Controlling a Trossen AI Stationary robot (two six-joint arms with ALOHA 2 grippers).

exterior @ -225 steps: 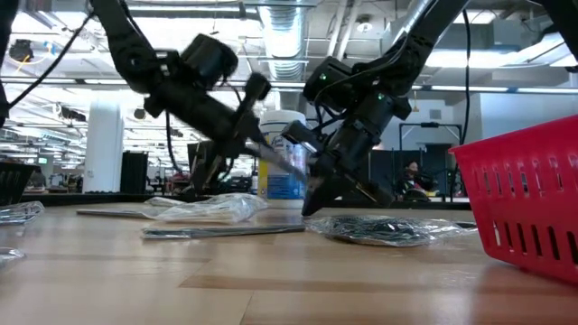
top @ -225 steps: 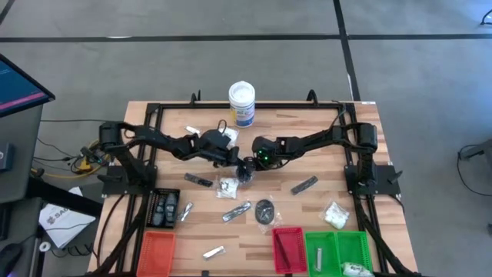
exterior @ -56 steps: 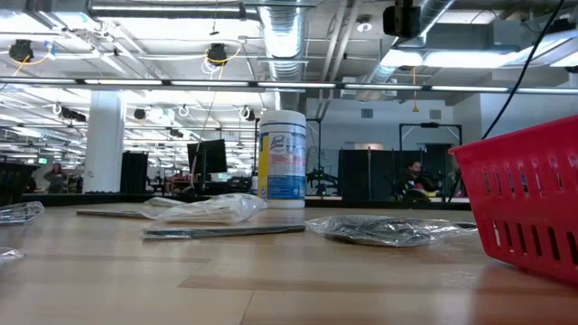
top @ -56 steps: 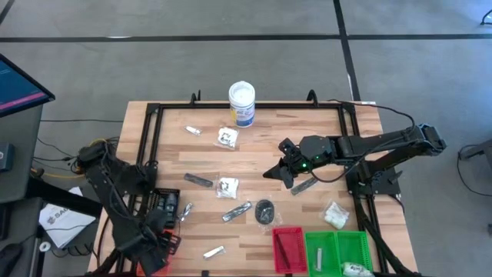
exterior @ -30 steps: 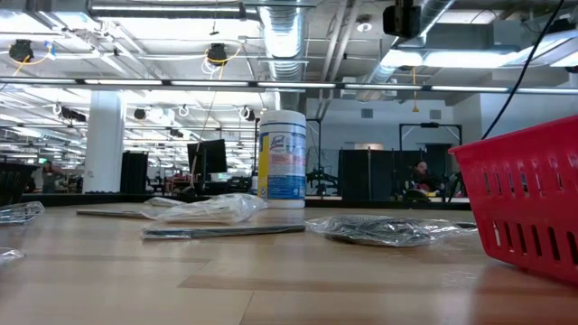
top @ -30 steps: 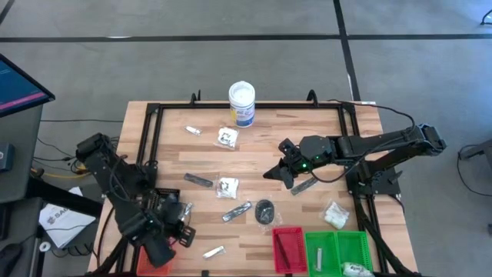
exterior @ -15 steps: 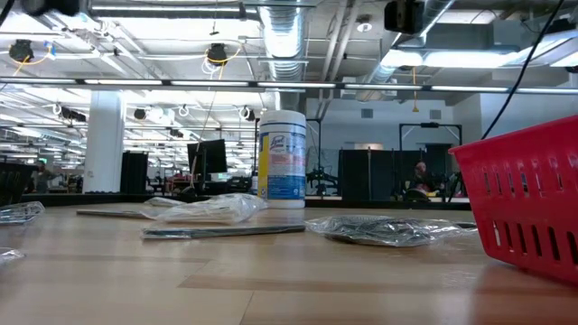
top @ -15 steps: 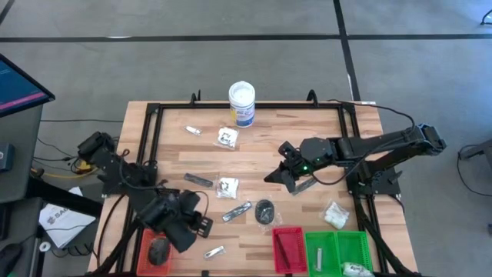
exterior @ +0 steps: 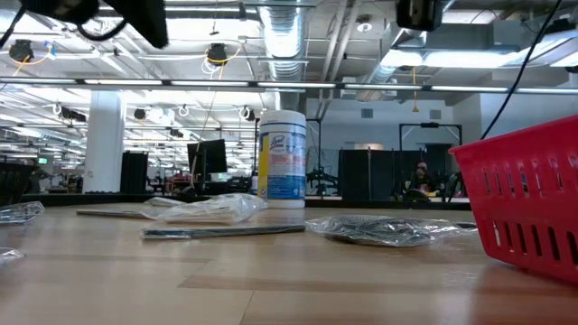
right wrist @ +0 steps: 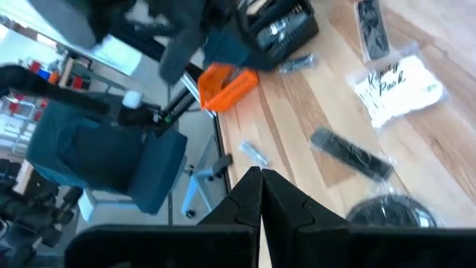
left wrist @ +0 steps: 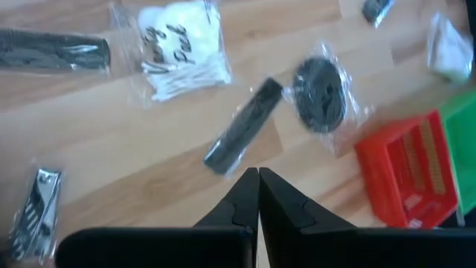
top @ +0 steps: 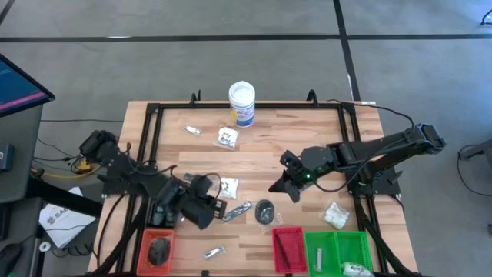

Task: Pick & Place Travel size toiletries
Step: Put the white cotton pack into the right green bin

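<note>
The travel size toiletries (top: 227, 187) lay scattered over the wooden table (top: 261, 138), most of them between the white tub (top: 241, 104) at the far edge and the trays along the near edge. A clear packet of cotton swabs (left wrist: 178, 46) sat toward the middle, a slim black stick in wrap (left wrist: 242, 135) just nearer than it, and a dark round disc (left wrist: 320, 92) in crinkled film beside the stick, close to the red tray (top: 288, 248). Another white packet (top: 226, 138) and a small silvery sachet (top: 193, 131) lay near the tub, and a fluffy white packet (top: 334, 215) lay beside the green tray (top: 338, 251). A dark item (top: 158, 249) rested inside the orange tray (top: 157, 248); what it was could not be made out from above. A silvery sachet (top: 214, 251) lay just beside that tray.

The left gripper (top: 206, 212) hovered above the table between the orange tray and the swab packet, fingers clenched together on nothing, as its wrist view showed. The right gripper (top: 278, 185) hung near the disc, on the side toward the tub, likewise pinched shut and empty.

In the low view the red tray was cut off at the picture's edge, and dark pieces of both arms showed at the top; the left gripper's fingertips appeared there, the right's did not.
</note>
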